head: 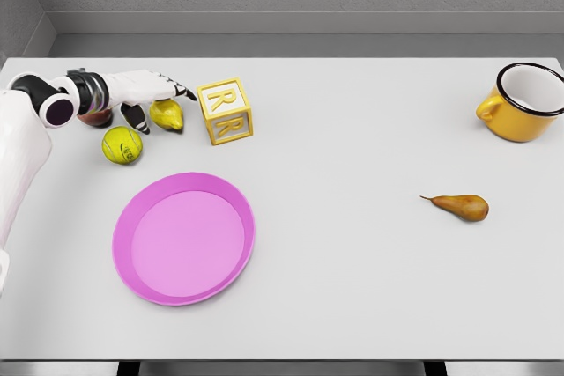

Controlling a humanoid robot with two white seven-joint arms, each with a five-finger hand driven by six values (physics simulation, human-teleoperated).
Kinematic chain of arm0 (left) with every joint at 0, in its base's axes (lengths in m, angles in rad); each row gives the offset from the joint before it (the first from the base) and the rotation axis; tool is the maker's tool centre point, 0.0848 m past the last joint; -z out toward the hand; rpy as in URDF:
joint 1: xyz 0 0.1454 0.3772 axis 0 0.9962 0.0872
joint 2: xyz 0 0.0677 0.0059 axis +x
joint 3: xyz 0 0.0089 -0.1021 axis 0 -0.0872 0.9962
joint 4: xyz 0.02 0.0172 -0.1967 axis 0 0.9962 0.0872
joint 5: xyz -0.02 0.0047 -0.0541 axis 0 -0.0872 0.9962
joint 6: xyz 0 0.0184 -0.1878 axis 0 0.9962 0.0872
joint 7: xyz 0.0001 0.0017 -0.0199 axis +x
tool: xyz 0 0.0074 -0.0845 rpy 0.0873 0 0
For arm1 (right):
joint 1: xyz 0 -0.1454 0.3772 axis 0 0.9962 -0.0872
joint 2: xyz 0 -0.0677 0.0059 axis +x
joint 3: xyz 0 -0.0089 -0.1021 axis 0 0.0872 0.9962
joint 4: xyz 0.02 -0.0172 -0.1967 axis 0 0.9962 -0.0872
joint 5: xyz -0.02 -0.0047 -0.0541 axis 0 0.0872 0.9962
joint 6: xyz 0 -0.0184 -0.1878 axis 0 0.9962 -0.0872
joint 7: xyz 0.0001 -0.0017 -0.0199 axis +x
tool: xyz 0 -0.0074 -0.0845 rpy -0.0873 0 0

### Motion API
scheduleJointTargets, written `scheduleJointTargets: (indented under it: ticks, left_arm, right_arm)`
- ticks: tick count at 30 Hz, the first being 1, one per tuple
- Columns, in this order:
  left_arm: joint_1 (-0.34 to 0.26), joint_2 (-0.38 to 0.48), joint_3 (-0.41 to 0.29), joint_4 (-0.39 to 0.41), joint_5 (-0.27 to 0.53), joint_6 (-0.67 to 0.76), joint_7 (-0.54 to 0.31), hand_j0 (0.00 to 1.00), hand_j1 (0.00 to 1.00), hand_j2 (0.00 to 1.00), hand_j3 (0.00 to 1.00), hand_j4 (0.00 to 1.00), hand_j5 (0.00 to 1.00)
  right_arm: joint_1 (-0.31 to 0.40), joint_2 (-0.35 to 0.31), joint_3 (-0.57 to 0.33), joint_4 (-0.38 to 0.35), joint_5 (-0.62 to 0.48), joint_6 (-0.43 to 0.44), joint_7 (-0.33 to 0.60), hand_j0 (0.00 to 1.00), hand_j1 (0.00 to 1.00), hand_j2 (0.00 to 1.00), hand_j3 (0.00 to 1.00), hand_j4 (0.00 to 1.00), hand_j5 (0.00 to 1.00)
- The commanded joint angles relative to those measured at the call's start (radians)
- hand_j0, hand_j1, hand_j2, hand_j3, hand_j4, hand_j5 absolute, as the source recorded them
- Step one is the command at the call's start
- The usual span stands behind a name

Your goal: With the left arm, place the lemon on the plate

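Reaching in from the far left, the left hand (145,94) is held low over the bench (352,270), palm down, with its fingers stretched out to the right and spread loosely; nothing is gripped in it. The dark fingertips (187,92) are seen just short of the lettered block (226,110), and the thumb (135,117) is angled down toward the near side. The lemon (166,114) is found directly beneath and just near of the fingers, between the thumb and the block; whether it is touched by the thumb cannot be told. It is resting on the bench, not on the plate (184,238), which is placed well apart on the near side and holds nothing. A yellow-green ball (122,144) is set just left and near of the lemon. A dark reddish object (95,118) is partly hidden under the wrist. At the far right a yellow mug (522,101) is standing upright, and a brown pear (460,207) is lying on its side nearer, at the right.
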Motion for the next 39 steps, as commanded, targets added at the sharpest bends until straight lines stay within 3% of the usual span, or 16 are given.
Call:
scheduleJointTargets:
  ticks: [1,19,25,39]
  left_arm:
    - [0.0,-0.001,0.004,0.005,-0.001,0.003,0.0,0.94,0.94,0.94,0.94,0.94,0.94]
    - [-0.006,-0.026,-0.001,0.027,-0.002,0.003,0.0,0.93,0.93,0.93,0.93,0.93,0.93]
    - [-0.005,-0.022,0.008,0.027,-0.001,0.003,0.001,0.73,0.73,0.73,0.73,0.73,0.73]
    - [-0.003,-0.018,0.01,0.032,0.001,0.003,0.001,0.64,0.64,0.64,0.64,0.64,0.64]
  right_arm:
    - [0.0,0.0,0.0,0.0,-0.001,0.0,0.0,1.0,1.0,1.0,1.0,1.0,1.0]
    - [0.0,0.0,0.0,0.0,-0.001,0.0,0.0,1.0,1.0,1.0,1.0,1.0,1.0]
    - [0.0,0.0,0.0,0.0,-0.001,0.0,0.0,1.0,1.0,1.0,1.0,1.0,1.0]
    - [0.0,0.0,0.0,0.0,-0.001,0.0,0.0,1.0,1.0,1.0,1.0,1.0,1.0]
